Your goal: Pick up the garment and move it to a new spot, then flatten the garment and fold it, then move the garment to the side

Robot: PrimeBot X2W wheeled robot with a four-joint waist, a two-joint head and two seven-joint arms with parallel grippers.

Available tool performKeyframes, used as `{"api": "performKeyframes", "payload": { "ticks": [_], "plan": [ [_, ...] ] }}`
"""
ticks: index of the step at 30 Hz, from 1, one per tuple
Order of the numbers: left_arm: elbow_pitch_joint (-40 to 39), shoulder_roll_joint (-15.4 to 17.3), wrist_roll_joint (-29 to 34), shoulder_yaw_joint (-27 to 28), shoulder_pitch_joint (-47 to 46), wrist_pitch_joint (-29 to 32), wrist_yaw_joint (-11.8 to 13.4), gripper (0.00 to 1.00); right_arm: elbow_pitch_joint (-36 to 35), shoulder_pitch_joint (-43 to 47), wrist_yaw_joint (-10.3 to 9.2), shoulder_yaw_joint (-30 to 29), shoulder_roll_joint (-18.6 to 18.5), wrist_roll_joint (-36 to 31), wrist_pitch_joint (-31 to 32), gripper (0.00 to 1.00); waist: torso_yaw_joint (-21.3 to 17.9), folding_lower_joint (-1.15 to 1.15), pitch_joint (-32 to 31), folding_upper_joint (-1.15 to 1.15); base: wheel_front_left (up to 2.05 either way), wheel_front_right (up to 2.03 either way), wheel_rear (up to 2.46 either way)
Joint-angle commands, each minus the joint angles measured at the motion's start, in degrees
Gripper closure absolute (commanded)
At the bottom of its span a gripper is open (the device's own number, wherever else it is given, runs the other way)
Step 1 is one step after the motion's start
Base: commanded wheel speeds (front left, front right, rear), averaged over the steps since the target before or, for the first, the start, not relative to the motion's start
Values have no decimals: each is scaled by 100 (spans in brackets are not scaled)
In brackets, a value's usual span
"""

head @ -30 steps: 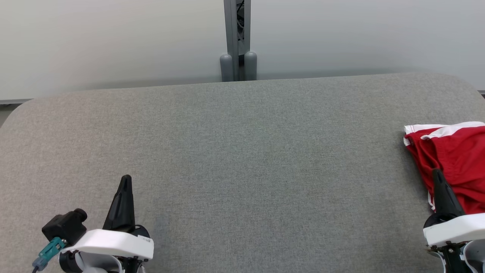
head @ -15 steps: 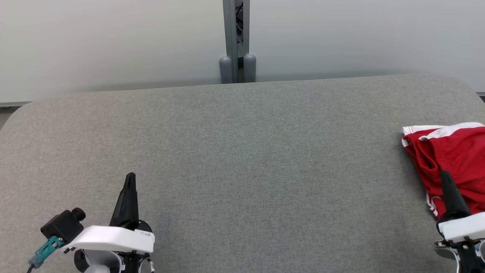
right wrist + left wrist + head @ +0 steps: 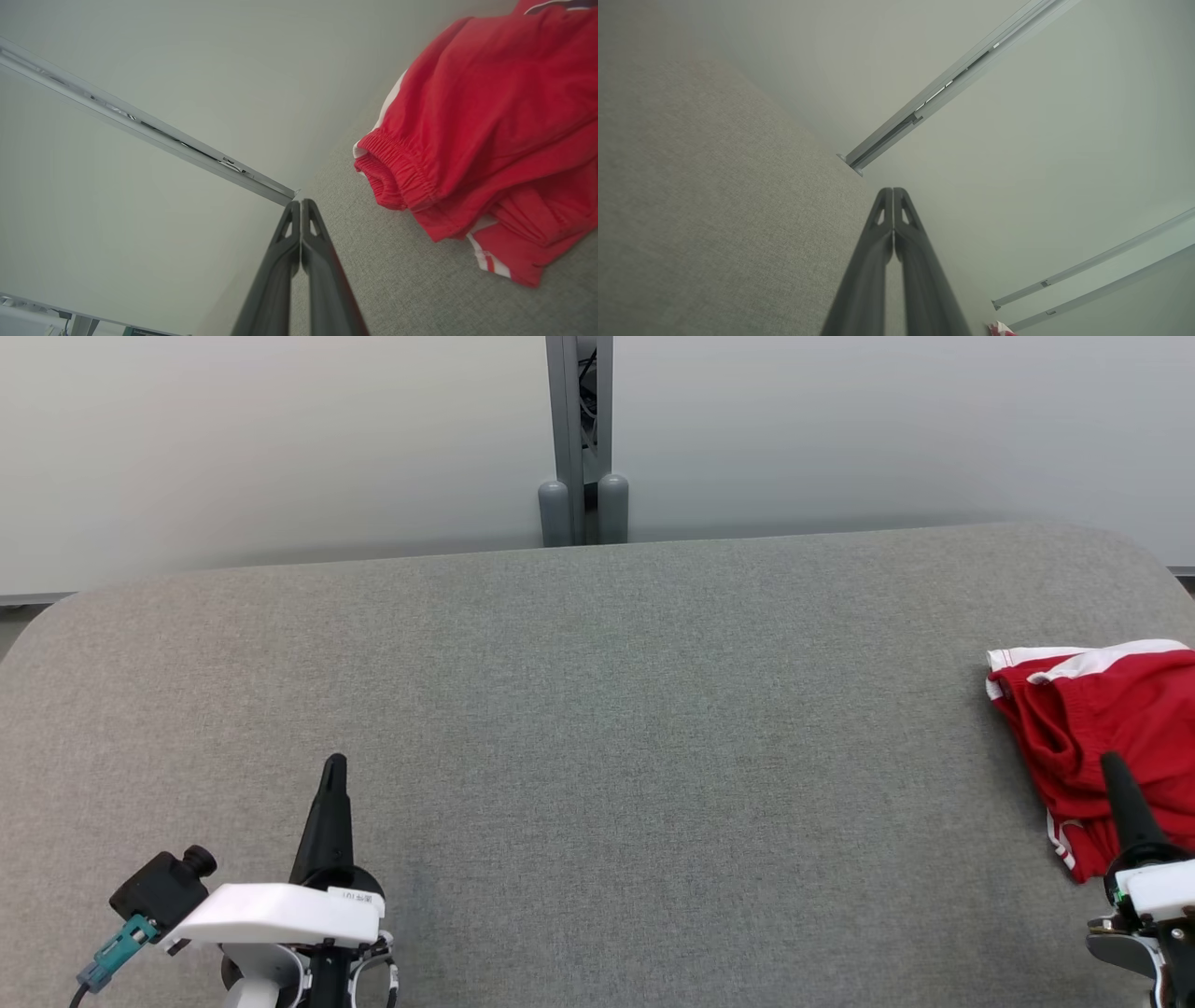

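Observation:
A red garment (image 3: pixel 1111 728) with white stripes and an elastic waistband lies bunched at the right edge of the grey table (image 3: pixel 597 709); the head view cuts it off. In the right wrist view the garment (image 3: pixel 490 121) lies to the right of my fingers, apart from them. My right gripper (image 3: pixel 1113 767) is shut and empty, its tip in front of the garment's near edge (image 3: pixel 301 203). At the lower left my left gripper (image 3: pixel 334 765) is shut on nothing over bare table (image 3: pixel 893 190).
A pale wall runs behind the table, split by a grey post (image 3: pixel 581 439) with two rounded stubs at the table's far edge. The table's corners are rounded. Wide bare fabric lies between my two grippers.
The head camera has shifted slightly. Both grippers have drifted to the right in the view. The garment has not moved.

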Motion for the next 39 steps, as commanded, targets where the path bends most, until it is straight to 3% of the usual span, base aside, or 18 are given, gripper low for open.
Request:
{"api": "performKeyframes", "payload": {
  "ticks": [1, 39],
  "plan": [
    [-30, 33, -196, 2, -213, 7, -63, 100, -27, -117, 2, -92, -76, 187, 89, 100, -2, 0, -6, 0, 0, 0, 0],
    [239, -140, -2248, -200, -464, 72, -348, 100, 400, -351, 3, -683, -104, 2055, 863, 100, -46, 0, -122, 0, 0, 0, 0]
  ]
}}
